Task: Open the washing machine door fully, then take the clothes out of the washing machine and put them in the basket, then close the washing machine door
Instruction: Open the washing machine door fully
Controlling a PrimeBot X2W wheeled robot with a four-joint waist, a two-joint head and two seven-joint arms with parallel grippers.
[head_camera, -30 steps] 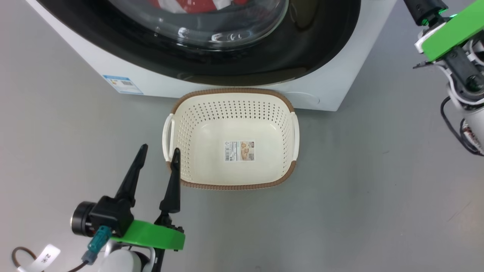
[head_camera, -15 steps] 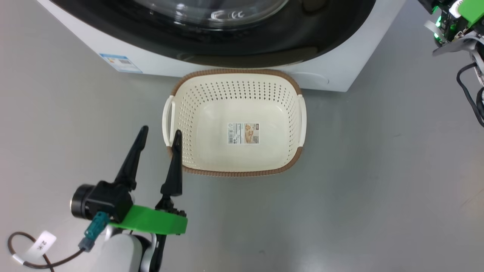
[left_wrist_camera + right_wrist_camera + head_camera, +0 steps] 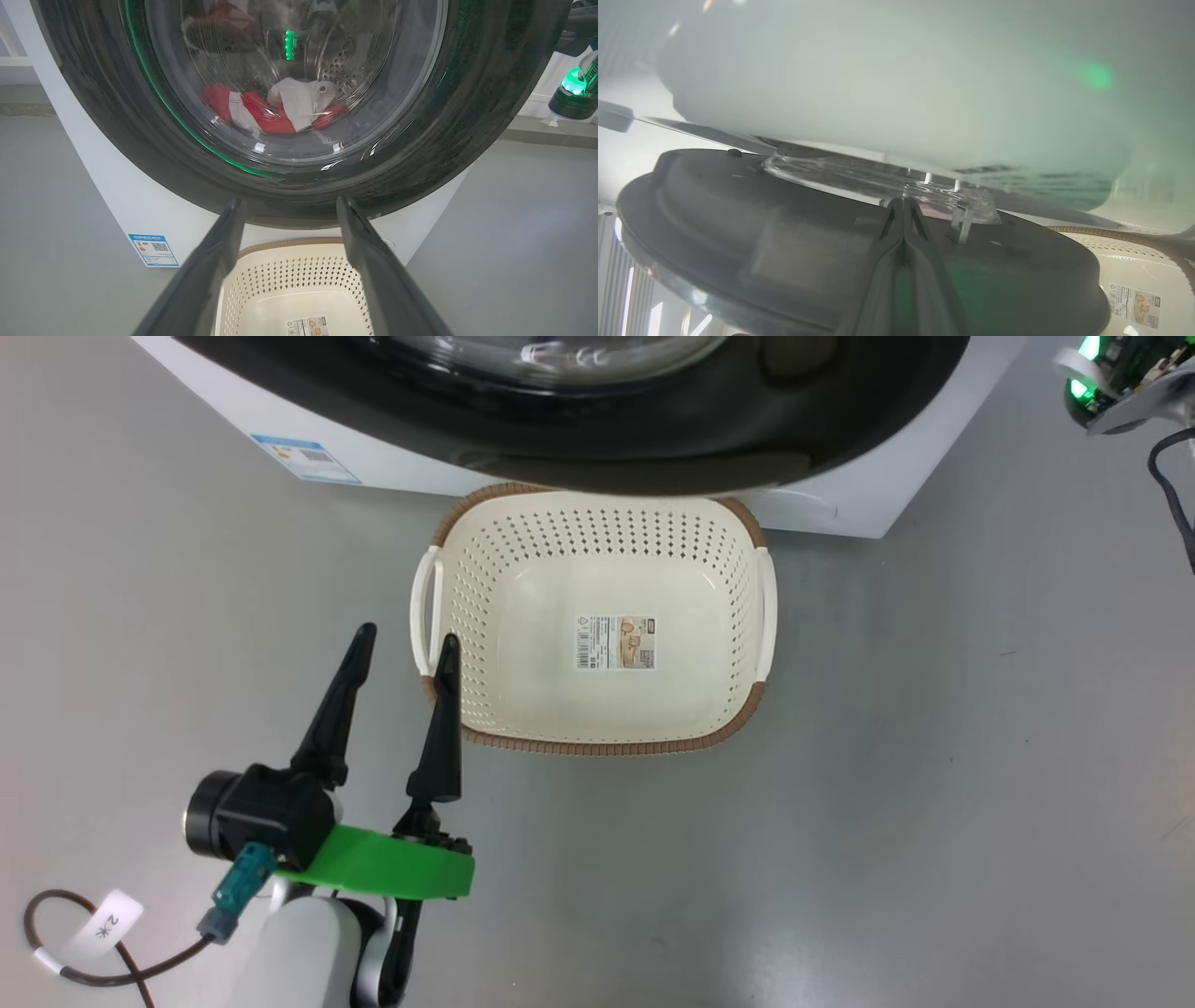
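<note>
The washing machine door [image 3: 653, 448], upper centre, now overlaps the basket [image 3: 597, 747], clear of it a second ago; I judge it opening. My right gripper [image 3: 903, 201] is closed, empty, at the door; left gripper [image 3: 409, 635] spread, empty; clothes [image 3: 280, 112] inside.

the head camera has moved, so the whole scene sits higher in its view. the washing machine door [image 3: 672, 448] now reaches its black rim over the far rim of the basket [image 3: 597, 747], where a strip of the white washing machine [image 3: 859, 504] front showed between them before. the right arm [image 3: 1125, 401] has drawn up into the top right corner, with less of it showing.
</note>
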